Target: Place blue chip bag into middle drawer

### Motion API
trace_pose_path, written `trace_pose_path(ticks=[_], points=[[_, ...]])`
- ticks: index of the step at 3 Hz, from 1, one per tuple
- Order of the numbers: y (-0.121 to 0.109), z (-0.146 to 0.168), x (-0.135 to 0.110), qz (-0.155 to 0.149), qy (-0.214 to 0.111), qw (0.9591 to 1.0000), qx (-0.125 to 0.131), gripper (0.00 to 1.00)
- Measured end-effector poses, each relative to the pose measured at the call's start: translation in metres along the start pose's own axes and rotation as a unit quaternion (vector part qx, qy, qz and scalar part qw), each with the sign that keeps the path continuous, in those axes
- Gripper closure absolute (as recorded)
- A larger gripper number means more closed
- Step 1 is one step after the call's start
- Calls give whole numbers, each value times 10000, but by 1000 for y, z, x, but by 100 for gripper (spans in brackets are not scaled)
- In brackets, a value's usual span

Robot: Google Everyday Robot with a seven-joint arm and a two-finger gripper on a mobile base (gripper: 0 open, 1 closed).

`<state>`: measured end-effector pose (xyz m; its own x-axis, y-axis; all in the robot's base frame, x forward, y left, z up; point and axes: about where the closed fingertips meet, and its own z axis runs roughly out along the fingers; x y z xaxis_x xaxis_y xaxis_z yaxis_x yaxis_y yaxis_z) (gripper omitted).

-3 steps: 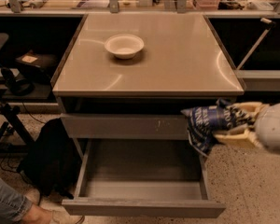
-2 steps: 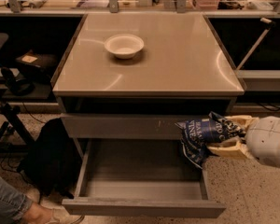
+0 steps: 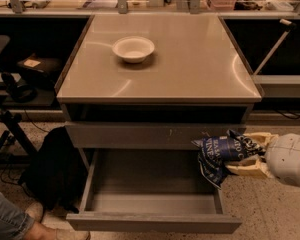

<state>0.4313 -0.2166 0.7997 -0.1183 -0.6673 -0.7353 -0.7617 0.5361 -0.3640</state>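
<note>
The blue chip bag (image 3: 221, 154), crumpled dark-blue foil with white lettering, hangs from my gripper (image 3: 246, 153) at the right side of the cabinet. The gripper comes in from the right edge and is shut on the bag's right end. The bag hangs over the right rim of the open middle drawer (image 3: 150, 194), a wide shallow grey drawer pulled out toward the camera with a smooth grey inside. Nothing lies in the drawer.
A white bowl (image 3: 133, 48) sits on the tan cabinet top (image 3: 190, 64). A closed drawer front with pale scratch marks (image 3: 140, 134) is above the open drawer. A black bag (image 3: 50, 169) and a person's leg (image 3: 10, 224) are at the lower left.
My gripper has carried the blue chip bag slightly down over the open drawer's right rim.
</note>
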Motion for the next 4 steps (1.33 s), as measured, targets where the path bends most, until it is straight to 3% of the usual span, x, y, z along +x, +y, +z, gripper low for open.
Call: trace_pose_path(ticks=[1,2,3,4], points=[[27,35,64,277,243,9992,-128,100],[72,105,121,485,494,9969,-362,100],[118,168,155,806,744,9920,-623,100],[140,210,165,1325,913,9852,-593,100]])
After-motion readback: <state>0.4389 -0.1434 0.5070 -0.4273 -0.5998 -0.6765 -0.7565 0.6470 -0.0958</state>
